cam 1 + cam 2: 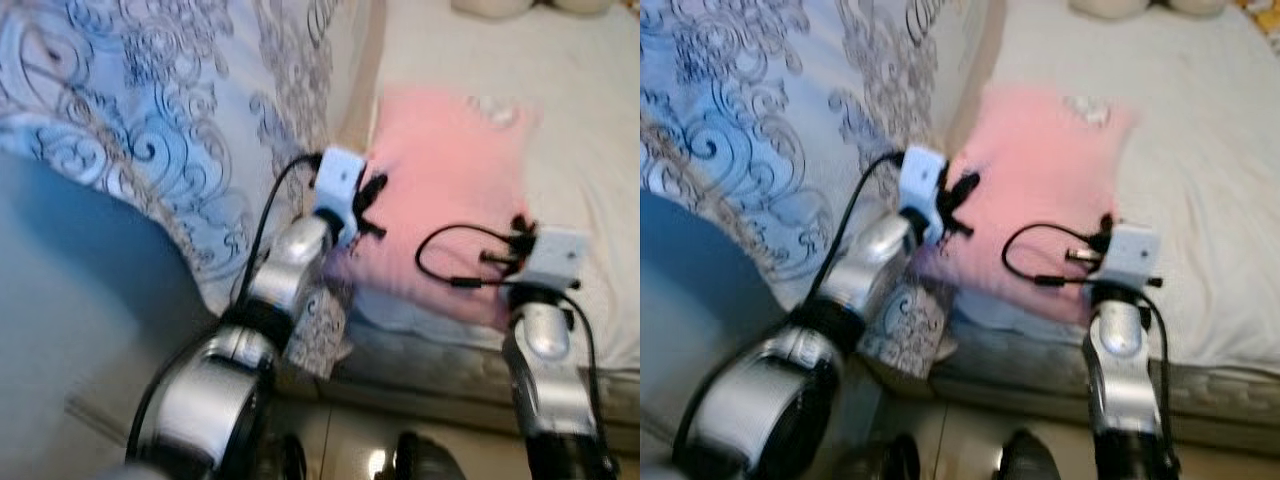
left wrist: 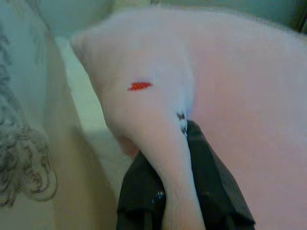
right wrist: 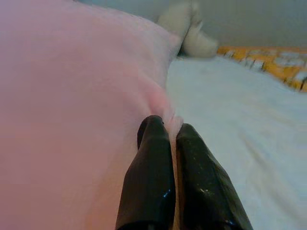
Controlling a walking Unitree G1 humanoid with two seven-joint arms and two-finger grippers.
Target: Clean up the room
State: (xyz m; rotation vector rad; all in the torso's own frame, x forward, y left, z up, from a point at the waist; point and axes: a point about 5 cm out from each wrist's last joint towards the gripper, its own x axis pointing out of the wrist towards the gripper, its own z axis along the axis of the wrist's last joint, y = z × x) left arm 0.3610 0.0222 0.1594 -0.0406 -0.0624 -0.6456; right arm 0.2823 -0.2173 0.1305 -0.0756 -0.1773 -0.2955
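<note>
On the bed, a pink pillow lies between both claws. Left claw clamped on its near-left corner; right claw pinching its near-right edge.

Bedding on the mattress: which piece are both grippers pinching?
The plain pink pillow: left gripper and right gripper are each shut on its edge. The blue swirl-patterned quilt lies apart, ungripped.

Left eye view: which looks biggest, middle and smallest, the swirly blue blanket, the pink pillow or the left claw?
1. swirly blue blanket
2. pink pillow
3. left claw, smallest even though nearer the camera.
</note>
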